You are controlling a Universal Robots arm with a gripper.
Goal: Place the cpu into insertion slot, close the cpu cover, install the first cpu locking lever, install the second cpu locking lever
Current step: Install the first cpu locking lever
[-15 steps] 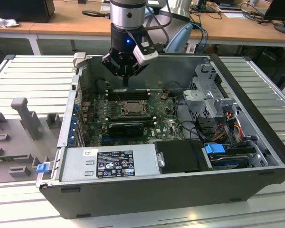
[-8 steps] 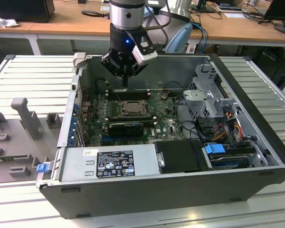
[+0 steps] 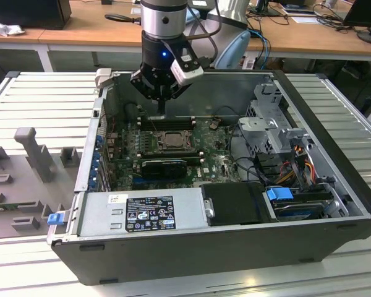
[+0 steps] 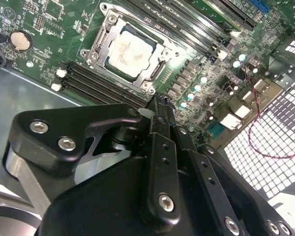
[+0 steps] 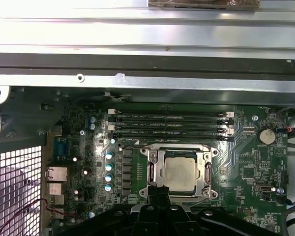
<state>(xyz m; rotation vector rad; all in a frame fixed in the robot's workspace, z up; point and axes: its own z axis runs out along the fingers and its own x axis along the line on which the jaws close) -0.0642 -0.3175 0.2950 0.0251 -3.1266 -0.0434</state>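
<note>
Lying flat in the insertion slot (image 5: 146,153), the cpu (image 5: 179,172) was seen with its pale metal face turned upward in both wrist views, so the first step was judged to be done. The cpu cover (image 5: 179,156) appeared to be folded down over it, its silvery frame bordering the chip on all sides and leaving the centre bare; closing was therefore also judged complete. Whether either locking lever had been hooked down could not be told, as the thin bars along the socket's edges were not clearly resolved, and that part of the work was taken as possibly outstanding.

The gripper (image 4: 160,103) was held above the motherboard (image 5: 246,162), with its fingers brought together to a narrow point and nothing carried between them. In the first wrist view the tip was placed just beside the socket's rim, on the side away from the memory slots (image 5: 169,125).

A printed label (image 3: 149,213) was noted on the grey power supply (image 3: 185,207) at the front of the computer case (image 3: 334,139) in the exterior view. Small white lettering was scattered over the board and along the memory slots, but none of it could be made out.
</note>
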